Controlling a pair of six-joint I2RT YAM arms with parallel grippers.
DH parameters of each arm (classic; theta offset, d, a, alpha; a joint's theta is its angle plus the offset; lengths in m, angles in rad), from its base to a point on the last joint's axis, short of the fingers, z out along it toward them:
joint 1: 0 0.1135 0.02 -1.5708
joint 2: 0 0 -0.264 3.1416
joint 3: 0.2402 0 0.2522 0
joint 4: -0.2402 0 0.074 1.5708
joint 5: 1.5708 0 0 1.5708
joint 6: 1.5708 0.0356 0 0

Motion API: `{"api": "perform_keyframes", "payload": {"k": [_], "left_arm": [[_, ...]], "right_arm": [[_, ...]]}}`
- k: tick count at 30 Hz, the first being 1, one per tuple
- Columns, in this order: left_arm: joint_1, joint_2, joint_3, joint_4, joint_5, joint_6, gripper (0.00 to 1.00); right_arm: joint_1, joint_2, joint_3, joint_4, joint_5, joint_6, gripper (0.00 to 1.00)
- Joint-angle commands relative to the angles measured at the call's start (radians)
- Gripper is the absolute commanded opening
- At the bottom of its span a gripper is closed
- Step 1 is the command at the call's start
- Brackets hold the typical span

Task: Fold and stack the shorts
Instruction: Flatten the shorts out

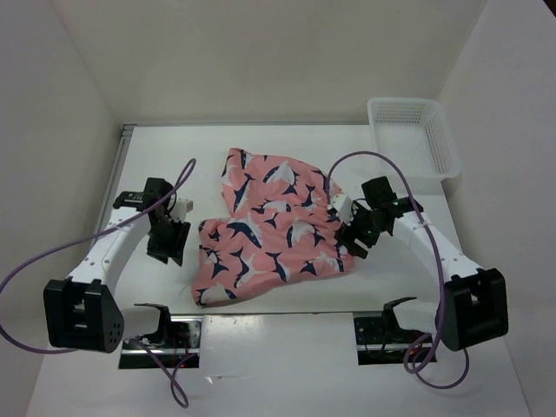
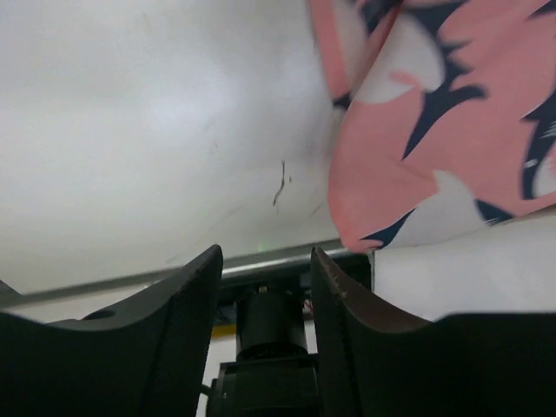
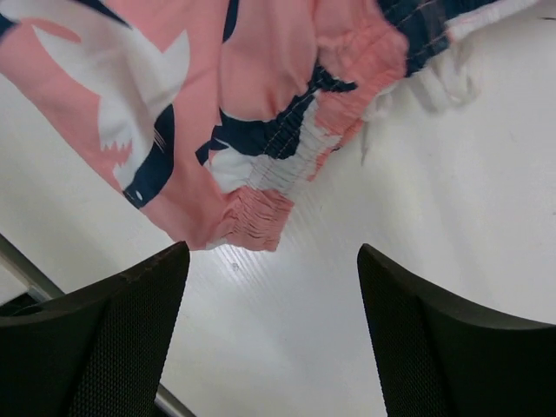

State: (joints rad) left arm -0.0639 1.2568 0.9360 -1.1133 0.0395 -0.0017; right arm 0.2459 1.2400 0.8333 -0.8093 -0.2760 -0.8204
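Right gripper (image 3: 274,334): fingers spread wide, empty, tilted down just beside the gathered waistband of the coral-pink whale-print fabric shorts (image 1: 269,230). Left gripper (image 2: 265,287): narrower gap, empty, near the shorts' left hem. Both forearms angle inward from the near edge. Shorts lie rumpled mid-counter (image 1: 156,156). White plastic mesh basket (image 1: 413,135) sits in the far right corner.

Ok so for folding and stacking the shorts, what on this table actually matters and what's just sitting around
Part of the job:
- shorts, spread out in the middle, not yet folded
- left gripper, open, by their near left corner
- right gripper, open, at the waistband edge

Just lying about:
- white mesh basket, far right corner, apart from the shorts
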Motion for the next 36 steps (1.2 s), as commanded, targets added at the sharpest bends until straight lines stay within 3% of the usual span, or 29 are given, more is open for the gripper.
{"api": "perform_keyframes", "payload": {"k": [1,3,4,6,9,13,16,21,29,33,36], "left_arm": [[0.024,-0.039,0.15,0.088,0.063,0.002,0.53],[0.033,0.027,0.196,0.26,0.091,0.002,0.55],[0.033,0.065,0.222,0.304,0.108,0.002,0.56],[0.033,0.22,0.325,0.398,0.16,0.002,0.56],[0.033,0.455,0.51,0.461,0.229,0.002,0.56],[0.004,0.709,0.661,0.507,0.267,0.002,0.56],[-0.039,0.791,0.699,0.547,0.286,0.002,0.59],[-0.083,0.868,0.765,0.527,0.404,0.002,0.61],[-0.125,0.923,0.708,0.514,0.373,0.002,0.62],[-0.134,0.946,0.699,0.541,0.321,0.002,0.5],[-0.134,0.955,0.708,0.555,0.312,0.002,0.28]], "right_arm": [[-0.003,-0.054,0.155,0.034,-0.023,0.148,0.83],[-0.003,-0.045,0.257,0.094,-0.124,0.266,0.83],[-0.003,-0.013,0.285,0.183,-0.146,0.405,0.83],[-0.003,0.033,0.328,0.28,-0.146,0.53,0.83],[-0.003,0.159,0.352,0.439,0.007,0.68,0.76],[-0.023,0.361,0.404,0.545,0.095,0.723,0.74],[-0.075,0.444,0.452,0.579,0.121,0.78,0.74],[-0.112,0.578,0.497,0.593,0.09,0.781,0.74],[-0.112,0.702,0.464,0.647,0.046,0.736,0.74],[-0.103,0.759,0.484,0.656,0.092,0.727,0.64],[-0.094,0.777,0.484,0.676,0.139,0.741,0.46]]}}
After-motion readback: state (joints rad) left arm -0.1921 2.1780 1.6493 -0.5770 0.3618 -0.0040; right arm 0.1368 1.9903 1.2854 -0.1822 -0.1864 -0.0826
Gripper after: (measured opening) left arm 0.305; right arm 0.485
